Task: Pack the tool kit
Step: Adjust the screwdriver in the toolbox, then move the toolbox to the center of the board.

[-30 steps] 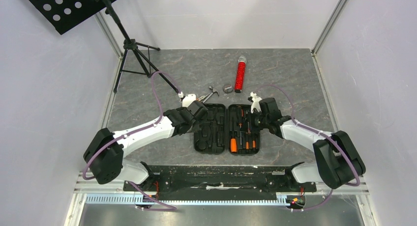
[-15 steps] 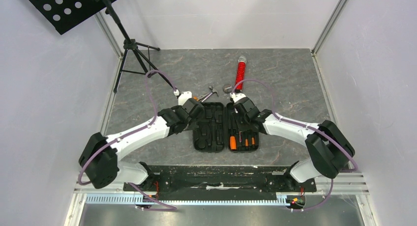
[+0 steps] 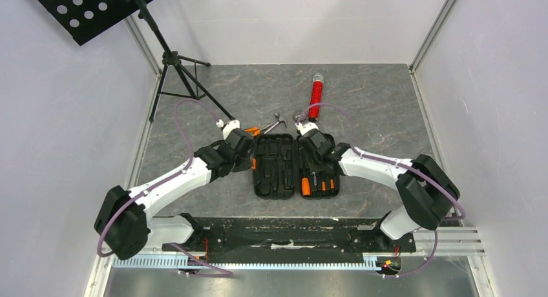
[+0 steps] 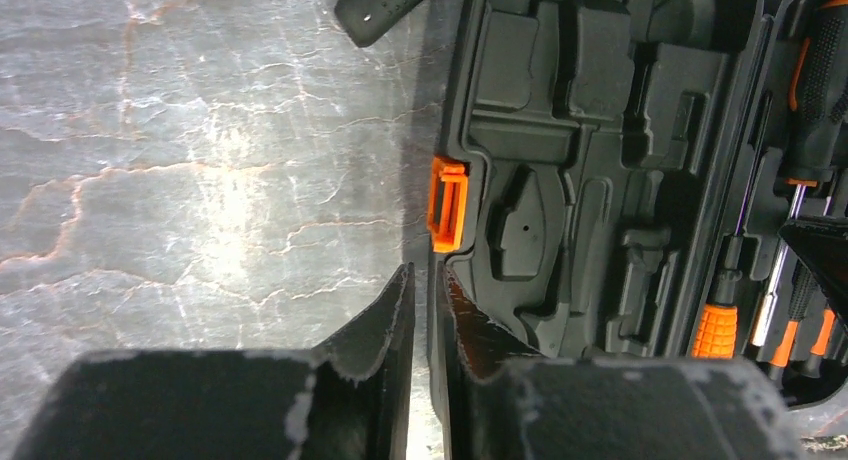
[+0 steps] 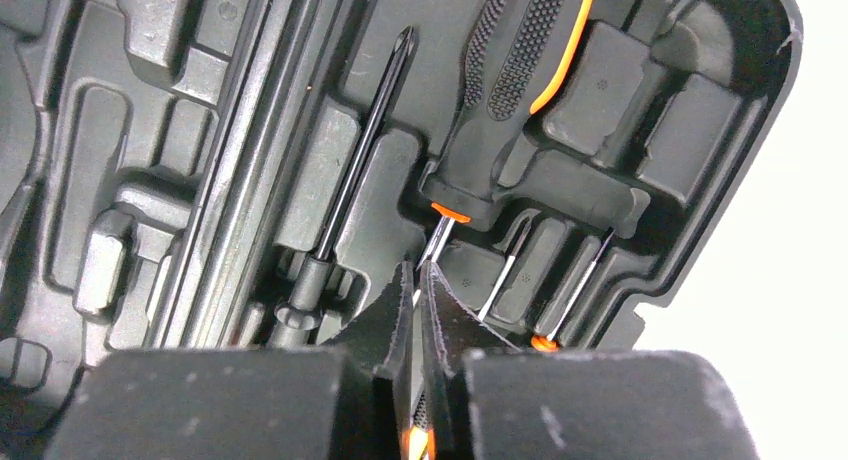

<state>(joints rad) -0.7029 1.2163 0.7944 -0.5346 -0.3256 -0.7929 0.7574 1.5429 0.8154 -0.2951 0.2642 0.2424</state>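
1. Black plastic tool kit case (image 3: 274, 171) lies open and flat between the arms in the overhead view. Screwdrivers (image 3: 316, 181) fill its right half, while the left half's slots are bare. A hammer (image 3: 279, 121) and pliers (image 3: 256, 130) lie loose just past the far edge. Within the last second the left gripper (image 3: 247, 152) has backed off the left half to its outer rim. The right gripper (image 3: 312, 142) has swung inward over the far right half.
2. Left wrist: the left gripper (image 4: 425, 272) has its fingers nearly together, hovering above the rim just below the orange latch (image 4: 447, 205). They do not pinch it.
3. Right wrist: the right gripper (image 5: 418, 270) is pressed fully together, with its tips at the shaft of the large screwdriver (image 5: 510, 90). Nothing is plainly held. It looks like seating work, but with two tools still outside, packing is unfinished.
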